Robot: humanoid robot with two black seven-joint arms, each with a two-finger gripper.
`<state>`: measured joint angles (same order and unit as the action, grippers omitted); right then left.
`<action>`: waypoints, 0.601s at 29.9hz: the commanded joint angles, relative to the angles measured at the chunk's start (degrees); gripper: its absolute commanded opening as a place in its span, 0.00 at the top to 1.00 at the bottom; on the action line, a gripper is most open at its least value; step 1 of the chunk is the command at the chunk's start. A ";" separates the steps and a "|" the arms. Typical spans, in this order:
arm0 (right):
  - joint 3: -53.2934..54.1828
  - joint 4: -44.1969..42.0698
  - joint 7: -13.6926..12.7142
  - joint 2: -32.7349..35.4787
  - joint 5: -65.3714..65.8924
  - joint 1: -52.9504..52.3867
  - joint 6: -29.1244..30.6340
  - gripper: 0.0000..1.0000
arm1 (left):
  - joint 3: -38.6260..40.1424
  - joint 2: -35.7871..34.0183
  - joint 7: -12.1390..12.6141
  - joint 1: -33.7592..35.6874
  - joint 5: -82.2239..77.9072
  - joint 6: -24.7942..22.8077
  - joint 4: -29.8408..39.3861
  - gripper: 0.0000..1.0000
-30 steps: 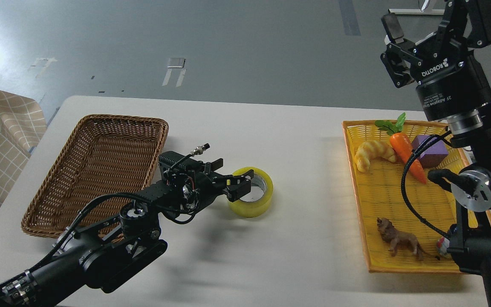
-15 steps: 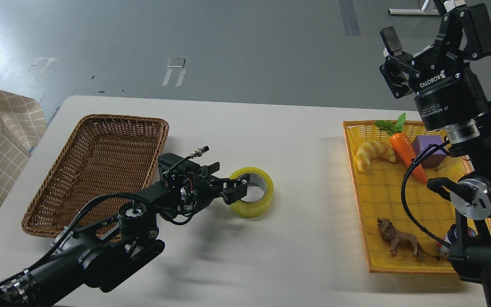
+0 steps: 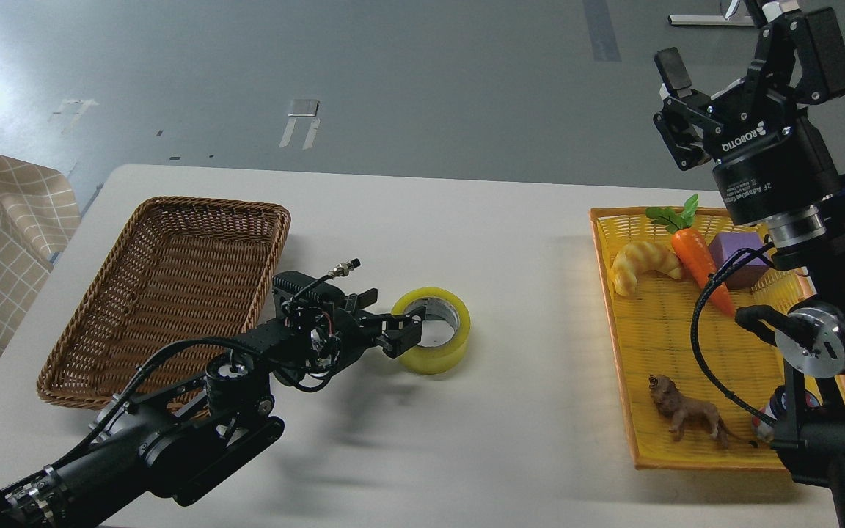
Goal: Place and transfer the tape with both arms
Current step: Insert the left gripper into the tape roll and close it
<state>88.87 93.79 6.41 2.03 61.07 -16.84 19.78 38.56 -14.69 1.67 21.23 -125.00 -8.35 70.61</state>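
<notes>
The roll of tape (image 3: 433, 329) lies flat on the white table (image 3: 510, 411), between the two containers and nearer the brown wicker basket (image 3: 166, 293) on the left, which holds nothing. The left gripper (image 3: 399, 328) reaches in from the basket side with its fingers closed over the near wall of the roll, one finger at the core opening and one outside; the dark parts overlap, so the contact seems firm but is hard to judge.

The yellow tray (image 3: 650, 345) on the right holds a croissant (image 3: 642, 265), a carrot (image 3: 697, 260) with green leaves, and a purple block (image 3: 741, 258) along its far end, and a brown lion figure (image 3: 690, 416) near its front. The right gripper (image 3: 738, 55) hangs high above the tray's far end, fingers spread apart and holding nothing.
</notes>
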 commanded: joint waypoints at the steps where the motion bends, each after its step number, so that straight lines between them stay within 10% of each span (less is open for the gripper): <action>1: -0.10 -0.01 0.01 0.08 0.01 0.05 0.00 0.00 | -1.12 0.02 -0.09 0.04 0.00 0.00 -0.12 0.26; 18: -0.62 -0.01 0.01 0.08 0.01 1.10 0.17 0.00 | -1.39 0.11 -0.44 0.04 0.00 -0.35 -0.29 0.62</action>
<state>88.60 93.78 6.41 2.11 61.08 -15.84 19.96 37.18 -14.55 1.19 21.29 -125.00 -8.64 70.31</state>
